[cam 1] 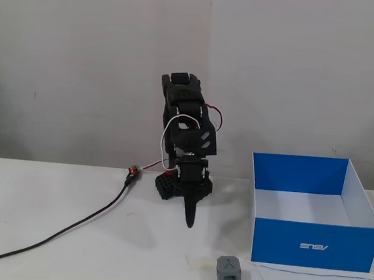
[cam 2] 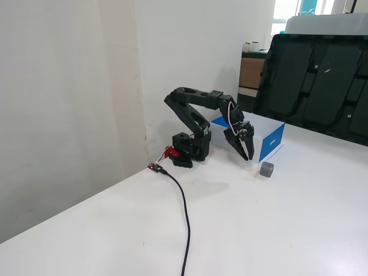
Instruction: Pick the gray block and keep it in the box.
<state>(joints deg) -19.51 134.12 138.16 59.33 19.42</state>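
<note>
White tabletop (cam 1: 48,233) against a plain pale wall; cluttered room beyond in the side fixed view.

Item 1, gray block (cam 1: 228,273): small rounded cube, grooved face toward the front camera, standing on the tabletop just beside the front left corner of the box as that view shows it. Also seen in the other fixed view (cam 2: 267,169), near the box corner, apart from the hand.

Item 2, box (cam 1: 312,243): shallow, blue front and back walls, white side walls and floor, logo inverted, nothing visible inside. In the side view (cam 2: 270,142) its front, one side wall and part of the inside show past the arm.

Item 3, hand (cam 1: 189,220): hanging tip-down above the tabletop, between the arm's base and the block, holding nothing. In the side view (cam 2: 248,154) its two fingers stand slightly apart at the tips; from the front they overlap into one dark point, so the width of the gap cannot be judged there.

Item 4, cable (cam 1: 68,229): trails from the base to the left edge, clear of the work.

Risks, as judged: the block sits close to the box wall, so a wide approach may strike the cardboard or push the box; a narrow opening may nudge the rounded cube aside instead of straddling it; a low carry could clip the rim.

Unclear: a pale flat strip under the block; the box's far side; the block's hidden faces.
</note>
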